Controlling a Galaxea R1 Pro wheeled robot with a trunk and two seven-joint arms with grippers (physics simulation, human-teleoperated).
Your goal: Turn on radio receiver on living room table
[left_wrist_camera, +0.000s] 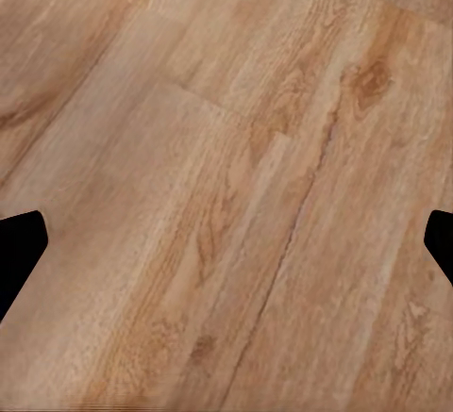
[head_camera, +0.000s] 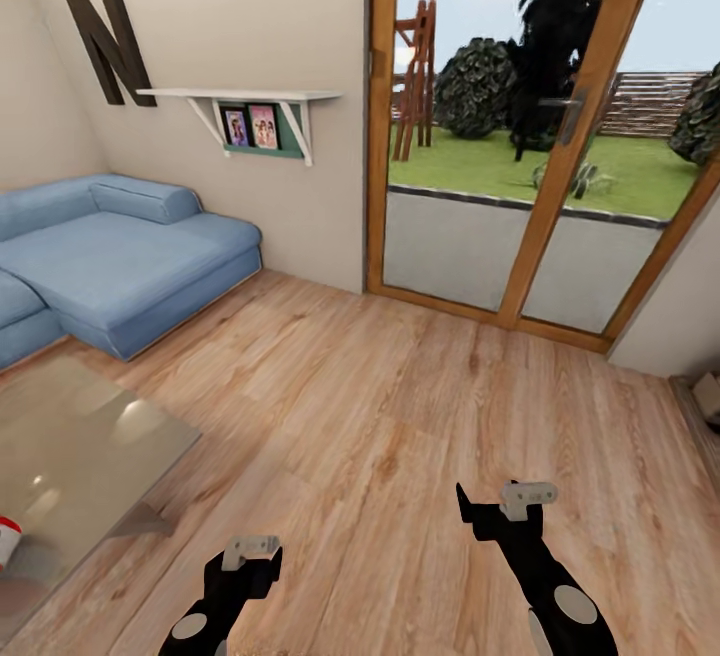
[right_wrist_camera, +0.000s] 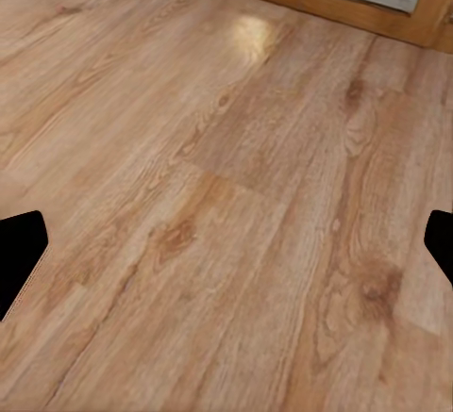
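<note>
- The radio receiver (head_camera: 6, 539) shows as a sliver of red and white at the head view's 8 o'clock edge, cut off by the frame, so its dial and handle cannot be made out.
- It rests on the table (head_camera: 90, 436), whose glossy grey top fills the lower left of the head view and mirrors the room's light.
- The left gripper (head_camera: 250, 548) hangs low in the head view at about 7 o'clock, over bare wood floor (head_camera: 400, 416), just off the table's near corner; the radio lies toward 9 o'clock from it, well apart, with the table's corner between them.
- In the left wrist view its black fingertips (left_wrist_camera: 21, 252) sit at the two opposite edges of the picture with floorboards between them: the jaws stand wide apart and hold nothing.
- The right gripper (head_camera: 505, 506) is at about 5 o'clock in the head view, farther still from the radio (the left arm lies between them).
- Its fingertips (right_wrist_camera: 21, 256) likewise sit at opposite edges of the right wrist view, spread wide over floor, with the foot of the door frame at the far end.
- Elsewhere in the living room: a blue sofa (head_camera: 110, 261) at 9 to 10 o'clock behind the table, a wall shelf (head_camera: 240, 96) with two small photos at 11 o'clock beside a large dark letter N (head_camera: 110, 48), and a wood-framed glass door (head_camera: 530, 136) at 12 to 2 o'clock giving onto a garden.
</note>
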